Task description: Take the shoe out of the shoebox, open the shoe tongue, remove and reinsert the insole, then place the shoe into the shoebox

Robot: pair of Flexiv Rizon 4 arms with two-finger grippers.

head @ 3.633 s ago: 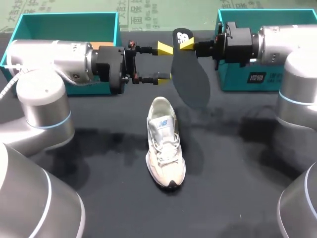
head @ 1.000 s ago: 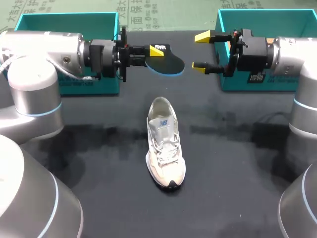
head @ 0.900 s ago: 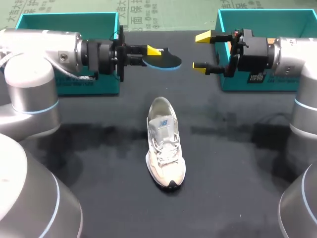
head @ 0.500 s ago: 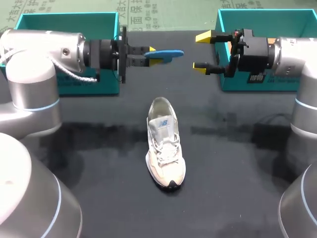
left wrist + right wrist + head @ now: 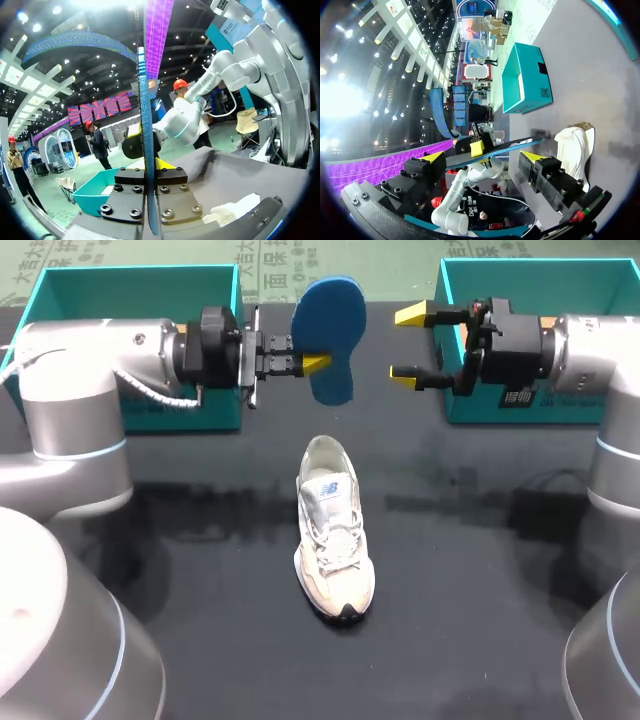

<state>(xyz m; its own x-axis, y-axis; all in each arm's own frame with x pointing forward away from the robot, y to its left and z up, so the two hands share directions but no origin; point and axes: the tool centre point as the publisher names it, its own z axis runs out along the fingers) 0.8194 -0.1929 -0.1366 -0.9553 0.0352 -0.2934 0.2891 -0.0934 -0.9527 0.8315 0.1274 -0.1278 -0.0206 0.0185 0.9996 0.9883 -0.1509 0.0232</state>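
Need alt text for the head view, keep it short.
The left gripper, shut on a blue insole, holds it upright above the black table, across from the open right gripper. A white sneaker lies on the table nearer the camera. A left teal box and a right teal box sit toward the far corners.

The insole [image 5: 328,325] shows a bright blue face. The shoe [image 5: 333,540] is off-white with grey panels and a black toe edge. The left shoebox [image 5: 130,290] and right shoebox [image 5: 478,402] are teal, the table [image 5: 200,590] black. The left hand [image 5: 316,362] and right hand [image 5: 408,344] have yellow tips on black bodies
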